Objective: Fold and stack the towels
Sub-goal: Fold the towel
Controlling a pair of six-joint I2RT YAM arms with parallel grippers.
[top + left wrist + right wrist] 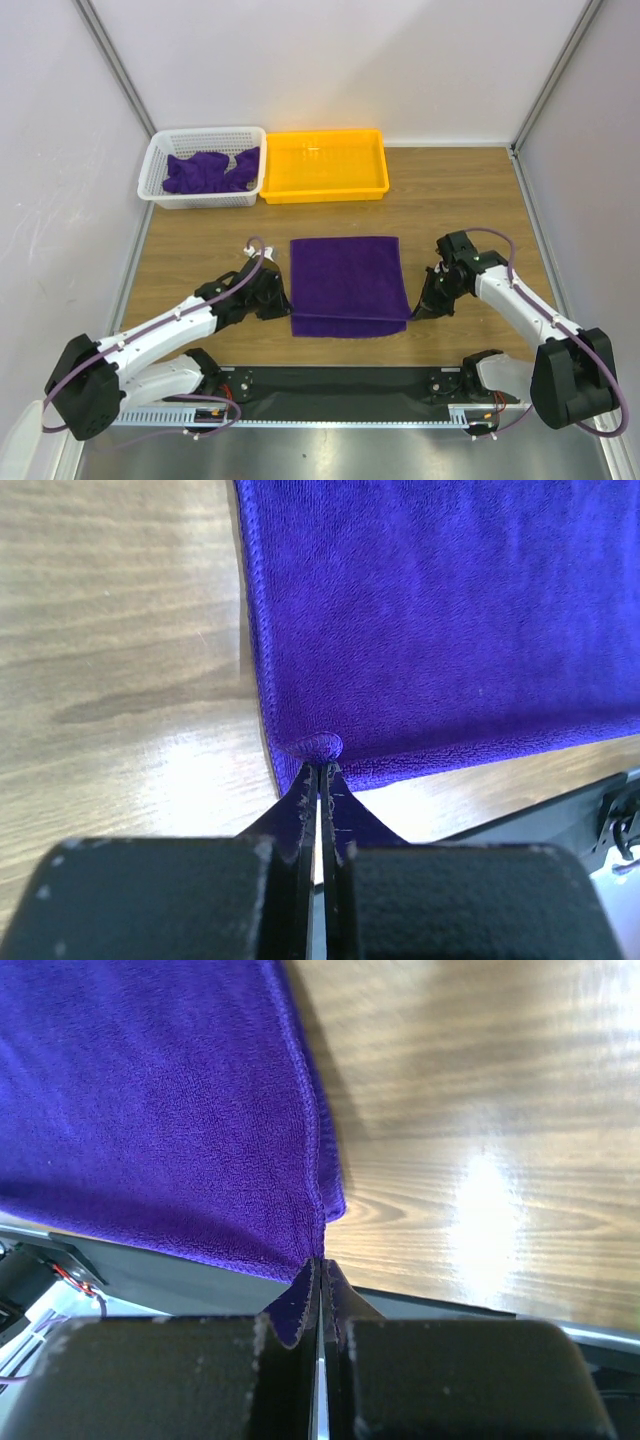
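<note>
A deep purple towel lies spread on the wooden table between the arms. My left gripper is shut on the towel's near left corner; the left wrist view shows a small bunch of the towel pinched at the fingertips. My right gripper is shut on the near right corner, seen in the right wrist view as towel edge caught between the closed jaws. More purple towels lie crumpled in the white basket at the back left.
A yellow tray stands at the back next to the basket. A black strip with the arm bases runs along the table's near edge. White walls with metal posts enclose the table on three sides.
</note>
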